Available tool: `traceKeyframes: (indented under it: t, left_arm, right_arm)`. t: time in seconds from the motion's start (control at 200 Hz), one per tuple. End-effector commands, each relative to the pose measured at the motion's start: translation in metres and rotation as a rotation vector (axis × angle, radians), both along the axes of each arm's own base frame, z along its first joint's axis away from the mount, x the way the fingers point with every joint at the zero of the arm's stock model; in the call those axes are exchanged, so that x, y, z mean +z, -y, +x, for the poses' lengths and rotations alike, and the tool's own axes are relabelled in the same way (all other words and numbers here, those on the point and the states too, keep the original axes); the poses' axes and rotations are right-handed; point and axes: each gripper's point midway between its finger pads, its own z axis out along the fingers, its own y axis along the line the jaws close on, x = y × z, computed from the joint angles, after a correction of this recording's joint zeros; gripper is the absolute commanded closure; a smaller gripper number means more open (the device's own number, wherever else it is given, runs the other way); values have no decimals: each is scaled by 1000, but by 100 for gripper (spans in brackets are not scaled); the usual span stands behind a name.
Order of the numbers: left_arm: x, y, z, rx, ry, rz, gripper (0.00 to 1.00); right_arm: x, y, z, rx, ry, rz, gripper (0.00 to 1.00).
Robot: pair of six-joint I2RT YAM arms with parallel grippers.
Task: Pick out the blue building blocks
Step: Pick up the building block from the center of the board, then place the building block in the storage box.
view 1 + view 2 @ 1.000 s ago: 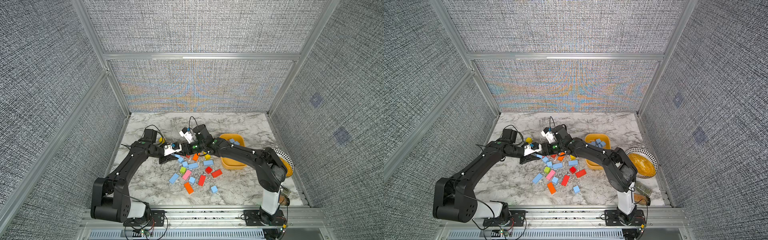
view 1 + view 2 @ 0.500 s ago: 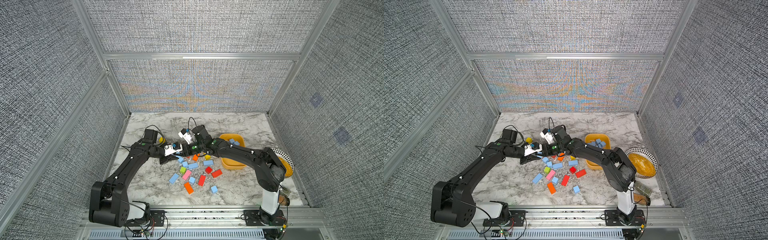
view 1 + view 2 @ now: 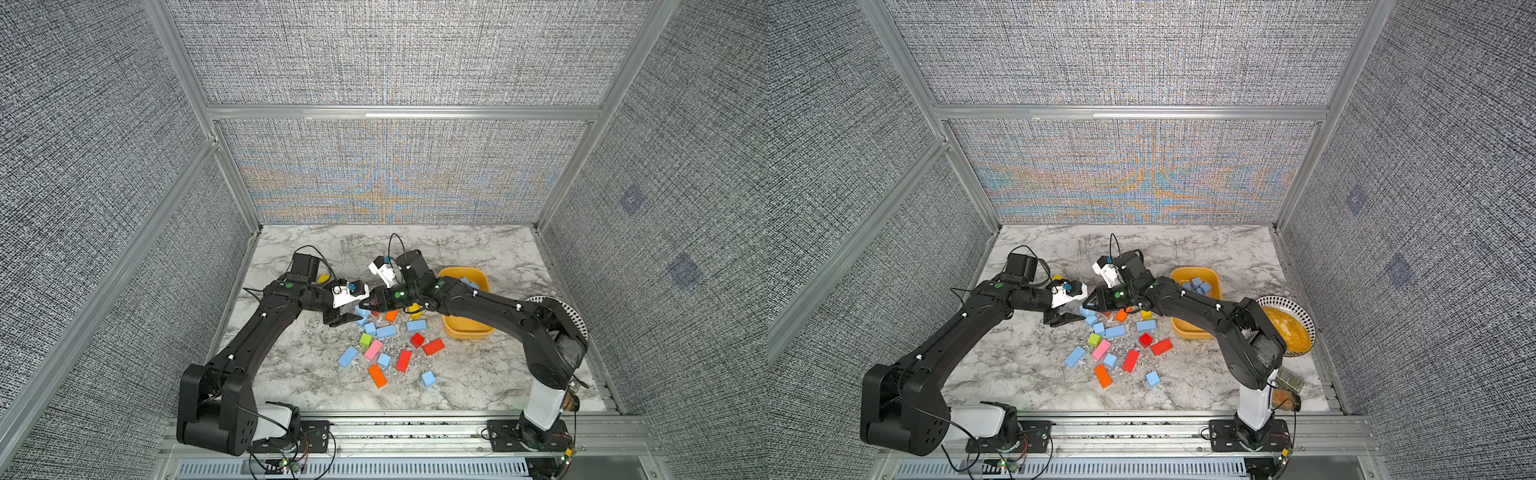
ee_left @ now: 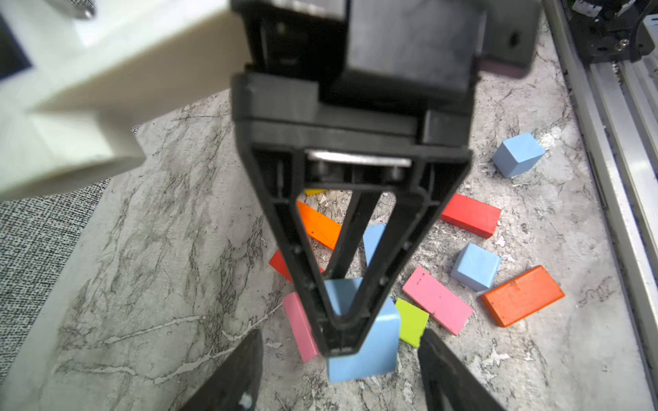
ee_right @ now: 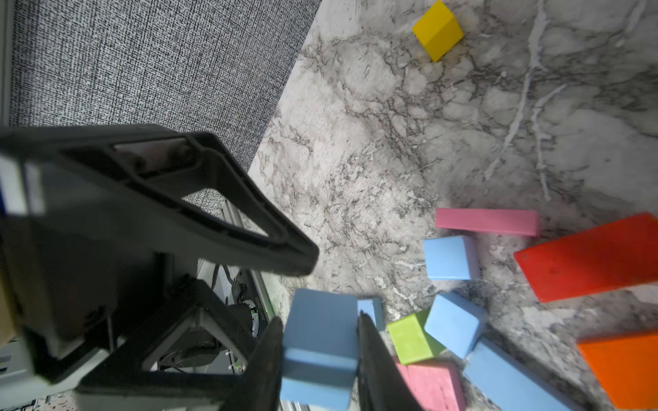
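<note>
My right gripper (image 5: 319, 322) is shut on a blue cube (image 5: 320, 341) held well above the marble. My left gripper (image 4: 340, 334) faces it tip to tip and stands open, its fingers (image 4: 235, 373) clear of the cube's sides. In both top views the two grippers meet at the far edge of the block pile, left gripper (image 3: 352, 318) and right gripper (image 3: 371, 305). Several more blue building blocks (image 3: 386, 331) lie loose among the pile (image 3: 1075, 356). Others sit in the yellow bin (image 3: 1198, 284).
The yellow bin (image 3: 467, 330) stands right of the pile under my right arm. Red, orange, pink, green and yellow blocks (image 3: 377, 375) are mixed with the blue ones. A patterned bowl (image 3: 1296, 309) and jars (image 3: 1289, 380) are at the right edge. A yellow cube (image 5: 438, 30) sits apart.
My left gripper has opened and let go of the blue cube. My right gripper has closed on it. Both arms have hardly shifted.
</note>
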Motion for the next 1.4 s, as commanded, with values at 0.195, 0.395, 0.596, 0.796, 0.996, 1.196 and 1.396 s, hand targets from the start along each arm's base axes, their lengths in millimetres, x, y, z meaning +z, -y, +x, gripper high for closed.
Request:
traceKeyframes:
  t: [0.195,0.395,0.596,0.796,0.996,1.196,1.396]
  left_arm:
    - [18,13,11,49,-89,-48,21]
    - [21,32,21,130,-193,-57,20]
    - [2,42,20,172,-280,-110,20]
    - [-4,37,19,197,-274,-87,19]
    - [-6,34,17,205,-256,-74,19]
    - [-9,33,17,209,-257,-68,19]
    - [-8,31,17,218,-242,-63,18]
  right_arm:
    - [-9,90,44,-211,72,-179,88]
    - [-46,235,71,-503,67,-583,88]
    - [-78,291,67,-581,15,-699,85]
    - [-98,287,73,-559,1,-710,81]
    - [-103,285,83,-552,20,-720,71]
    - [-101,285,89,-552,33,-723,56]
    - [-89,287,92,-573,58,-734,49]
